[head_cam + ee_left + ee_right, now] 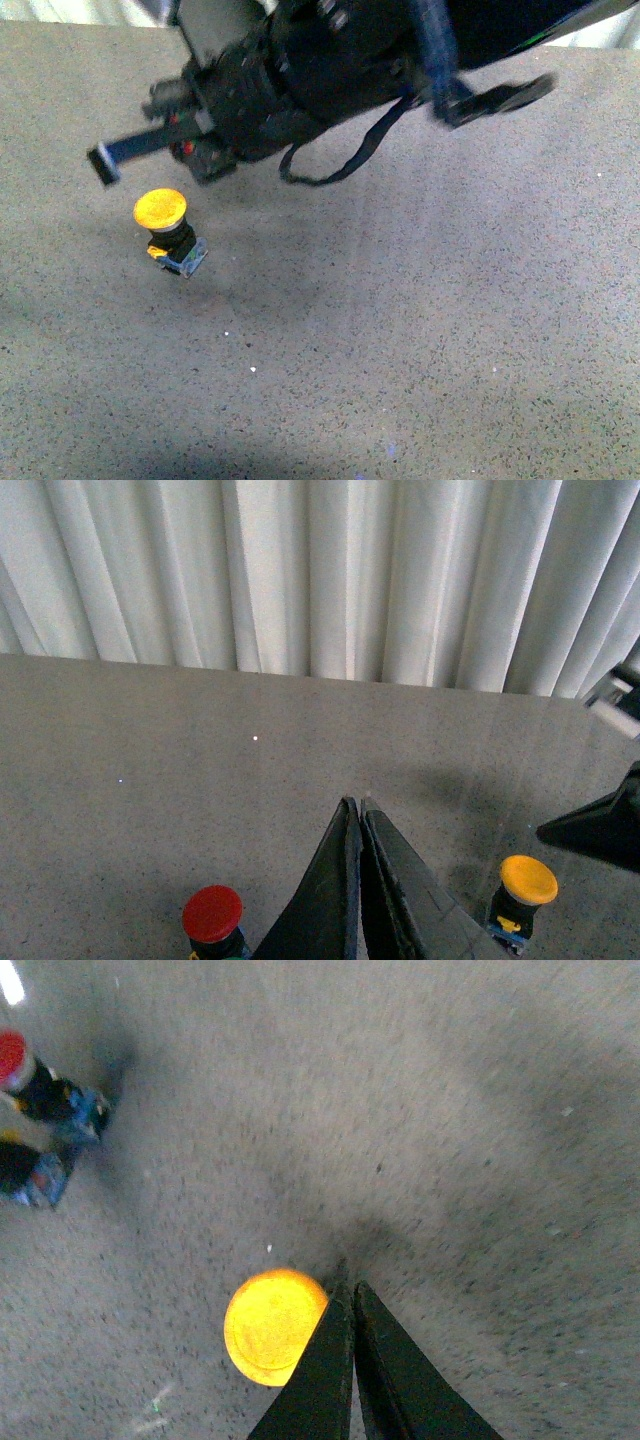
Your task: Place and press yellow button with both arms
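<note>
The yellow button [160,208] stands on the speckled table, its cap up and its bluish base [185,258] below. My right arm reaches across the top of the front view, with its gripper [208,165] just beyond and to the right of the button. In the right wrist view the right gripper [345,1288] is shut and empty, its tips at the edge of the yellow cap [270,1325]; I cannot tell if they touch. My left gripper [357,805] is shut and empty, low over the table, with the button [528,880] off to one side. The left gripper is not in the front view.
A red button [212,913] stands on the other side of the left gripper; it also shows in the right wrist view [10,1055], next to another dark-bodied button [30,1175]. A white curtain [320,570] hangs behind the table's far edge. A black cable [350,160] dangles from the right arm.
</note>
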Robot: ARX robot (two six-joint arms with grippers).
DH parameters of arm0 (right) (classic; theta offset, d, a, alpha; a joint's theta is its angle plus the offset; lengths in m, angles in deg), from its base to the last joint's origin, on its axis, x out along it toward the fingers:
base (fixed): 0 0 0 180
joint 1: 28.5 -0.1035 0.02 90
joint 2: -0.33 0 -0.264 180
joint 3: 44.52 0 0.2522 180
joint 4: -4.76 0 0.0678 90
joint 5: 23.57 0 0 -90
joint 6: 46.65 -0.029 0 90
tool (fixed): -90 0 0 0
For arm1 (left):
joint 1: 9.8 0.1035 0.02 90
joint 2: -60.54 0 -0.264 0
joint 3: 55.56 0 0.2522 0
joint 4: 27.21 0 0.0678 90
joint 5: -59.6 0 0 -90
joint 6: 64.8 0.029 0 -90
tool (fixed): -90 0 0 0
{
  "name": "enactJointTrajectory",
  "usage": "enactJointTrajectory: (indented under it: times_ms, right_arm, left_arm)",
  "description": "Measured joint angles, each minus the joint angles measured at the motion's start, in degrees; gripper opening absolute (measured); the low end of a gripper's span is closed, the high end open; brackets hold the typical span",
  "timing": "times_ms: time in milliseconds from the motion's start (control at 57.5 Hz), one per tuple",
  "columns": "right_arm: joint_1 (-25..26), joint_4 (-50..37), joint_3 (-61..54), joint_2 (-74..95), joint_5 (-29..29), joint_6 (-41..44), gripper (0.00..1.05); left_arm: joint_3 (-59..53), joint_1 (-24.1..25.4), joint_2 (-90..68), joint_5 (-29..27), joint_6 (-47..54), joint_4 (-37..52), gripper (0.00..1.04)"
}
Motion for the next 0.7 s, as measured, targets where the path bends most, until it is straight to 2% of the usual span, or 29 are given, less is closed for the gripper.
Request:
enactJointTrajectory:
  times_ms: [174,226,278,348,434,504,695]
  right_arm:
    - [4.26,-3.96,-5.68,-12.81,-0.81,-3.13,0.01]
    - [6.03,-4.7,-9.35,-18.08,-3.39,-1.6,0.1]
    - [8.87,-5.11,-15.85,-24.92,-4.5,0.46,0.24]
    - [9.29,-18.47,-24.63,-29.0,-19.96,-0.35,0.14]
    - [10.88,-34.12,-34.4,-33.2,-32.85,-0.66,0.01]
    - [13.31,-39.34,-40.41,-37.2,-33.44,-0.94,0.01]
    - [17.64,-40.87,-51.54,-45.51,-28.83,-1.07,0.01]
  left_arm:
    - [0.0,0.0,0.0,0.0,0.0,0.0,0.01]
    - [0.0,0.0,0.0,0.0,0.0,0.0,0.01]
    - [0.0,0.0,0.0,0.0,0.0,0.0,0.01]
    - [0.0,0.0,0.0,-0.02,0.0,0.0,0.01]
    - [0.0,0.0,0.0,0.0,0.0,0.0,0.01]
    - [0.0,0.0,0.0,-0.02,0.0,0.0,0.01]
    - [0.0,0.0,0.0,0.0,0.0,0.0,0.01]
